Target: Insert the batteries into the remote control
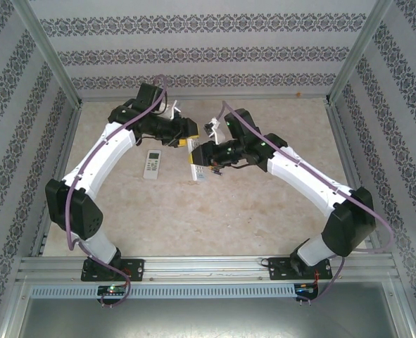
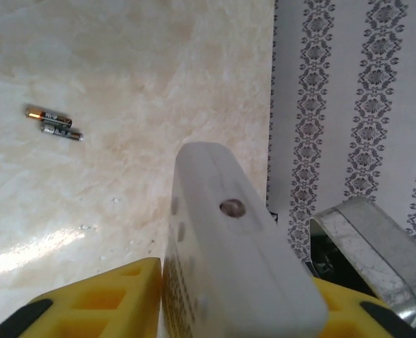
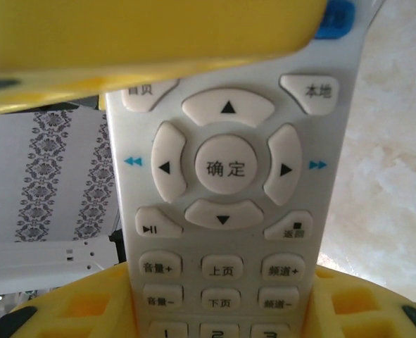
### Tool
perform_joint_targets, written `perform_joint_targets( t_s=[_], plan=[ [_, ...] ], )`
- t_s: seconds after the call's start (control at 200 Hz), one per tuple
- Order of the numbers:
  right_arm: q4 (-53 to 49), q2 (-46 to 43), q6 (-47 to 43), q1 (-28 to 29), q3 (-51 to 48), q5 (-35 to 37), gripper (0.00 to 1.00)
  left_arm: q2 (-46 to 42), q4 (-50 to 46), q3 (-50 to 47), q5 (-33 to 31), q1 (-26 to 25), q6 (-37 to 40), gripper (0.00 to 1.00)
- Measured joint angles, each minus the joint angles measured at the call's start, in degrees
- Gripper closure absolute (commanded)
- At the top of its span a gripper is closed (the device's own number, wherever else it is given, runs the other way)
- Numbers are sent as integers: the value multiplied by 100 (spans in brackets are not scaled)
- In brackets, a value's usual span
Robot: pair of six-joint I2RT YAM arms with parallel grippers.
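Remote point(image 1: 198, 171) is held between both grippers over the middle of the table point(image 1: 215, 232), and neither battery is in it. The left gripper point(image 1: 186, 141) comes at it from the far left and the right gripper point(image 1: 206, 151) from the right, so the two meet on it.

In the left wrist view, the left gripper point(image 2: 232, 282) is closed on the remote point(image 2: 229, 232). Its yellow fingers point(image 2: 116, 299) press on the button face and the back, and the white end with a small round hole pokes out past them.

In the right wrist view, the right gripper point(image 3: 222, 282) is loosening its hold on the remote point(image 3: 225, 211), with yellow fingers point(image 3: 88, 303) at both edges. The button face is turned to that camera, showing the arrow ring and the rows of grey keys. A yellow finger point(image 3: 144, 42) of the left gripper crosses the remote's upper end.

Batteries point(image 2: 53, 123) lie side by side on the table point(image 2: 123, 56), just touching and well apart from the remote.

A short remote point(image 1: 151, 163) lies flat on the table, just left of the held one, near the left arm.
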Motion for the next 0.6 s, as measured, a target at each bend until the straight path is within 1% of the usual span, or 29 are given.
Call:
perform_joint_targets(
  t_s=[0.04,0.07,0.1,0.15,0.2,0.26,0.305,0.385,0.435,0.49,0.6],
  plan=[
    [-31,48,7,28,28,15,57,68,-221,105,-55,11,107,78],
    [-72,81,13,39,57,48,55,118,-361,170,-116,17,195,82],
    [-127,114,15,59,85,92,50,166,-496,232,-195,20,280,86],
    [-238,166,0,92,142,177,38,225,-660,297,-310,20,343,95],
    [-295,197,-103,136,199,269,30,256,-802,356,-391,20,269,98],
    [-326,186,-315,229,334,619,21,258,-1029,411,-634,20,39,97],
    [-328,127,-501,332,424,1080,18,258,-1233,452,-870,20,-216,96],
    [-273,-144,-1084,627,411,2269,16,258,-1515,483,-1233,44,-728,97],
    [-114,-369,-1611,931,306,3108,14,258,-1716,483,-1462,63,-1099,100],
    [-7,-507,-2264,1329,258,3888,13,258,-1902,483,-1668,96,-1480,100],
    [232,-389,-3421,2103,269,5080,12,258,-2138,487,-1963,153,-2083,100]
  ],
)
